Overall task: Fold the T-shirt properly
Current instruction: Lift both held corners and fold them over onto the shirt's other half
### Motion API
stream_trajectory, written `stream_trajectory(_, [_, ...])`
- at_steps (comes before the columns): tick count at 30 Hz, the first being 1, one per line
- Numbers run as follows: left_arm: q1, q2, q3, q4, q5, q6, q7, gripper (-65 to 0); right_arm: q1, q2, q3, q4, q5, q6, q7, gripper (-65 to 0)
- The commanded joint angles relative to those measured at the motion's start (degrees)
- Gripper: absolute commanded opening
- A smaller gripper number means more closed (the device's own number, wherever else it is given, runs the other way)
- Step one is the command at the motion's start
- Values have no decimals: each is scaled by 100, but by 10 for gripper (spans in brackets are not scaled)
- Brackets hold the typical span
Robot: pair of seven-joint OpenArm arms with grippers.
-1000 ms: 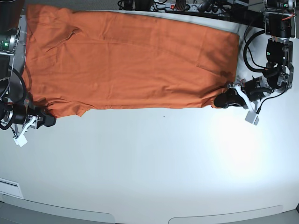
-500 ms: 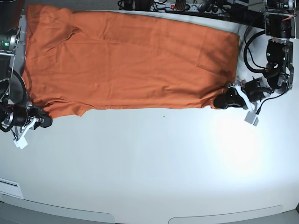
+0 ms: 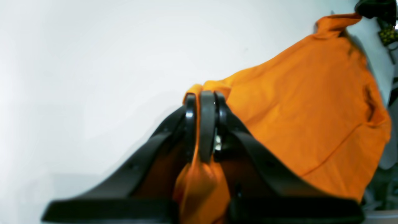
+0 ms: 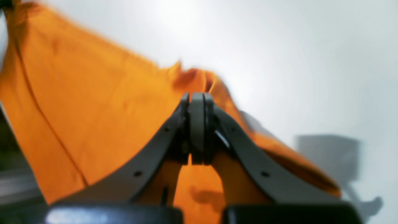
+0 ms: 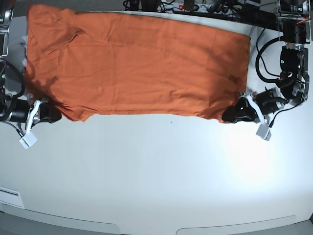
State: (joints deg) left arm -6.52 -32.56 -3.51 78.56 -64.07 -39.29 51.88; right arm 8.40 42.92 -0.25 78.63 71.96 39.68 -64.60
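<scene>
The orange T-shirt lies flat as a long strip across the far half of the white table. My left gripper is at the shirt's near right corner. In the left wrist view the left gripper is shut, with the T-shirt bunched between its fingers. My right gripper is at the near left corner. The right wrist view shows the right gripper shut too, and the T-shirt runs under and between its fingers.
Cables and gear line the table's back edge. The left arm's base stands at the far right. A white tag hangs by the right gripper and another white tag by the left.
The right gripper has shut on the near left corner and shifted up and right. The left gripper has drawn its corner slightly toward the front.
</scene>
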Motion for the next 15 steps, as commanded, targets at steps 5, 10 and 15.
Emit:
stream_trajectory(5, [-2,-162,-66,619,-367,-71,505,-650,-592,315,527,896,-293,32,205,-650])
stream_trajectory(10, [393,-433,-66,1228,-393,-71,518,-650,-1261,315,1434,1366,-299,32,186,-650])
stream_trajectory(15, [785,-697,-68,1620,-391,-71,516,-650,-1939,315,2002,1478,-299,32,181,-650])
